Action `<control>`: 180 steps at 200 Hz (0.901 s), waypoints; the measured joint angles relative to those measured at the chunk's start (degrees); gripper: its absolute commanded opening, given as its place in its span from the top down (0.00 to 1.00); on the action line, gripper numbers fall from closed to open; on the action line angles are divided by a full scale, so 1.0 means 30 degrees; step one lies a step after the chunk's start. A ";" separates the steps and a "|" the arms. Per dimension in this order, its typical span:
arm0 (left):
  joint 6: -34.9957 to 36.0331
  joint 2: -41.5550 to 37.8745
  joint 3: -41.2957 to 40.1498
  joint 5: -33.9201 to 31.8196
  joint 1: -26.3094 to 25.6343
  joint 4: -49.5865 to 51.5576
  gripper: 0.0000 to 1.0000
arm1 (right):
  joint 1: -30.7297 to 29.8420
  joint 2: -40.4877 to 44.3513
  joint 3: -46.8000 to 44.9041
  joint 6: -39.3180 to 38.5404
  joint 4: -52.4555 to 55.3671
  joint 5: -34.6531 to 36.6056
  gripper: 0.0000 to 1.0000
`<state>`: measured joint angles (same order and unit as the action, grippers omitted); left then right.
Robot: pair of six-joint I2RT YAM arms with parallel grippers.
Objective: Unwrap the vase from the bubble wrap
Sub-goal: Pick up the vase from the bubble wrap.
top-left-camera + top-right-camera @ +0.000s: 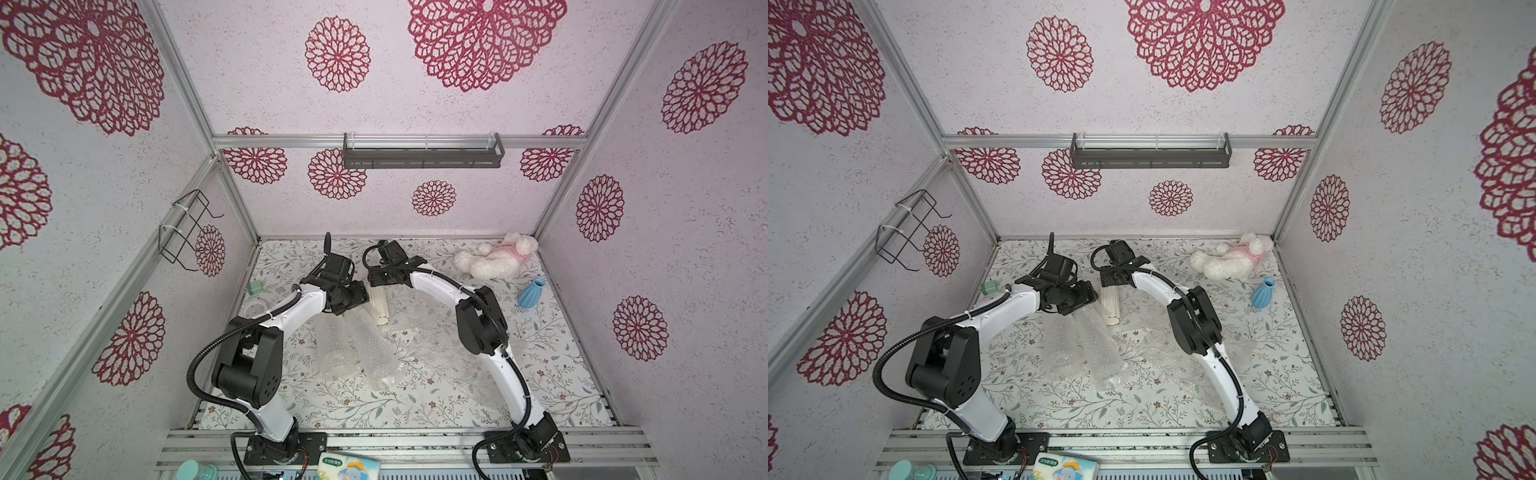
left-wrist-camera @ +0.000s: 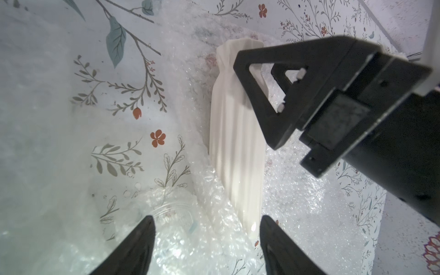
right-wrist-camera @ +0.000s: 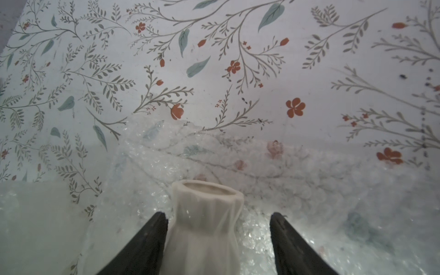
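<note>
A cream ribbed vase [image 1: 380,305] [image 1: 1112,305] lies bare on its side on the crinkled clear bubble wrap [image 1: 357,349] [image 1: 1088,345] spread over the floral table. My right gripper [image 3: 219,216] is open and straddles the vase's neck [image 3: 204,214]. One finger is against the neck and the other stands well off it. In the left wrist view the right gripper [image 2: 257,69] shows around that neck. My left gripper [image 2: 207,223] is open at the vase's base end [image 2: 235,147], with that end and bubble wrap [image 2: 297,202] showing between its fingers.
A blue vase [image 1: 532,293] stands at the right, with a white plush toy [image 1: 494,259] behind it. A green box [image 1: 254,286] and a clear round lid [image 1: 254,308] sit at the left edge. A grey shelf [image 1: 422,151] hangs on the back wall.
</note>
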<state>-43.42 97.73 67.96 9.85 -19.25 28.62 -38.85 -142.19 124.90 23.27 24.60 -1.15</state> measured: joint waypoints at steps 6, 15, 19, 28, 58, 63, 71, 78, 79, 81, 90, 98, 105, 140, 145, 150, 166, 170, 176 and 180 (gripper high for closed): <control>0.0007 0.0000 -0.0036 0.0000 0.0000 0.0007 0.28 | -0.0007 -0.0189 0.0270 0.0080 0.0160 0.0007 0.29; 0.0015 -0.0007 -0.0073 -0.0007 0.0000 0.0015 0.27 | -0.0007 -0.0517 0.0765 0.0109 0.0430 0.0000 0.29; 0.0015 -0.0007 -0.0087 0.0000 0.0000 0.0022 0.27 | -0.0007 -0.0663 0.0991 0.0124 0.0546 0.0007 0.29; 0.0022 -0.0007 -0.0102 -0.0007 0.0000 0.0044 0.27 | -0.0036 -0.1086 0.1603 0.0138 0.0772 -0.0007 0.29; 0.0029 -0.0204 -0.0102 0.0029 0.0000 0.0211 0.27 | -0.0058 -0.1829 0.2557 0.0430 0.0882 -0.0051 0.30; 0.0029 -0.0248 -0.0102 0.0051 0.0000 0.0255 0.27 | -0.0073 -0.1880 0.2616 0.0466 0.0903 -0.0051 0.30; 0.0044 -0.0342 -0.0102 0.0058 0.0000 0.0291 0.27 | -0.0087 -0.1982 0.2761 0.0590 0.0940 -0.0051 0.31; 0.0058 -0.0444 -0.0102 0.0066 0.0000 0.0328 0.27 | -0.0087 -0.2091 0.2900 0.0627 0.0962 -0.0058 0.32; 0.0058 -0.0452 -0.0102 0.0066 0.0000 0.0335 0.27 | -0.0095 -0.2113 0.2936 0.0641 0.0976 -0.0051 0.32; 0.0073 -0.0474 -0.0102 0.0066 0.0000 0.0357 0.27 | -0.0095 -0.2127 0.2965 0.0648 0.0976 -0.0058 0.32; 0.0102 -0.0590 -0.0102 0.0066 0.0000 0.0430 0.27 | -0.0087 -0.2302 0.3162 0.0765 0.0984 -0.0058 0.33; 0.0117 -0.0699 -0.0102 0.0066 0.0000 0.0481 0.27 | -0.0087 -0.2433 0.3315 0.0794 0.0984 -0.0087 0.34; 0.0131 -0.0780 -0.0095 0.0066 0.0000 0.0568 0.27 | -0.0087 -0.2521 0.3424 0.0831 0.0976 -0.0160 0.35; 0.0204 -0.1005 -0.0080 0.0066 0.0000 0.0889 0.26 | -0.0022 -0.3009 0.4087 0.1239 0.0962 -0.0510 0.41; 0.0240 -0.1005 -0.0080 0.0066 0.0000 0.0911 0.26 | 0.0007 -0.3016 0.4087 0.1304 0.0947 -0.0583 0.43; 0.0248 -0.1013 -0.0080 0.0066 0.0000 0.0925 0.26 | 0.0036 -0.3016 0.4095 0.1377 0.0947 -0.0641 0.46; 0.0321 -0.1020 -0.0080 0.0058 0.0000 0.1056 0.26 | 0.0131 -0.3016 0.4153 0.1749 0.1013 -0.0823 0.53; 0.0335 -0.1020 -0.0080 0.0058 0.0000 0.1093 0.26 | 0.0153 -0.3016 0.4160 0.1763 0.1042 -0.0874 0.54; 0.0342 -0.1035 -0.0066 0.0058 0.0000 0.1151 0.26 | 0.0182 -0.3016 0.4182 0.1763 0.1071 -0.0889 0.56; 0.0379 -0.1042 -0.0066 0.0066 0.0000 0.1173 0.26 | 0.0204 -0.3016 0.4182 0.1763 0.1078 -0.0918 0.57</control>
<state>-42.28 94.61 67.77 10.04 -19.25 32.14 -38.24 -151.24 137.45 28.56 27.83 -3.90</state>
